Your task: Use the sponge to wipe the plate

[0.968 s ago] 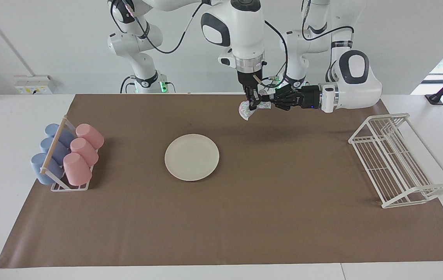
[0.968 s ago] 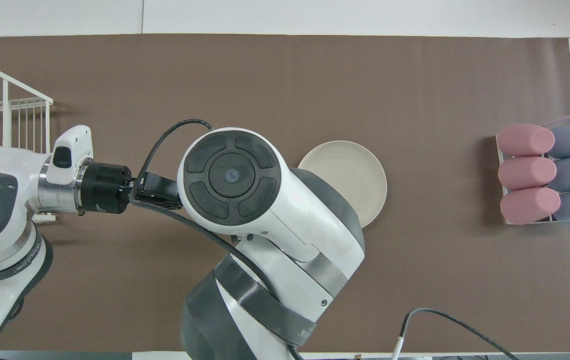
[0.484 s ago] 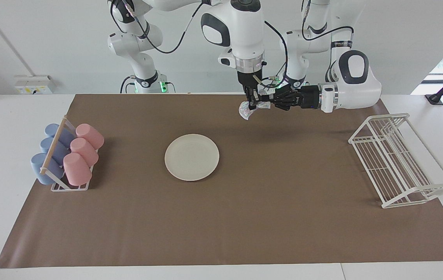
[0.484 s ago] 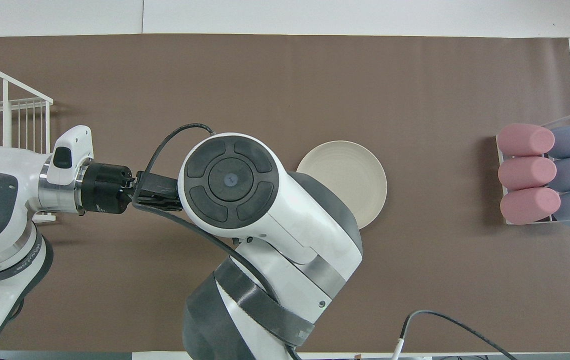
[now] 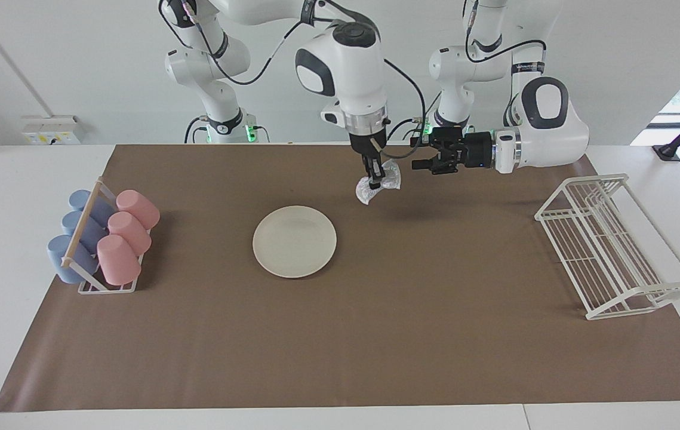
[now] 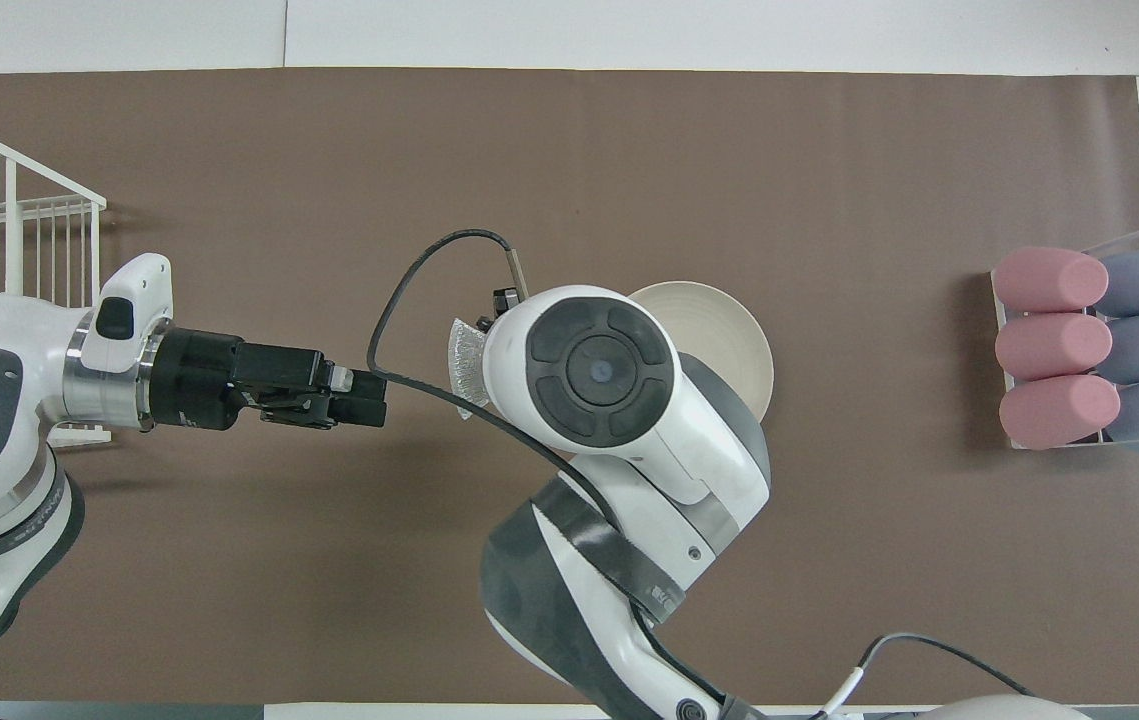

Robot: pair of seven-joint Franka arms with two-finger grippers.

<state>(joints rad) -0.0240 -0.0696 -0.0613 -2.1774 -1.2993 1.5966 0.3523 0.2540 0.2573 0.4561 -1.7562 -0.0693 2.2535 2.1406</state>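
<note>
Right gripper [image 5: 377,177]: upper centre of frame, clamped on sponge [image 5: 378,185], aloft over mat; left gripper [image 5: 420,154]: just beside, fingers apart, holding nothing; plate [image 5: 294,241]: mid-frame, flat on mat

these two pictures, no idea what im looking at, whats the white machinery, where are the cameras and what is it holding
They show two white robot arms at a table, each ending in a two-finger end effector. One picture is taken from across the table, facing the robots; the other from high above their own end, looking down.

The right end effector is shut on a small sparkly sponge, held in the air over the brown mat, not yet over the cream plate. The left end effector hangs open and empty beside it.

Also on the mat: a rack of pink and blue cups at the right arm's end, and a white wire rack at the left arm's end.
</note>
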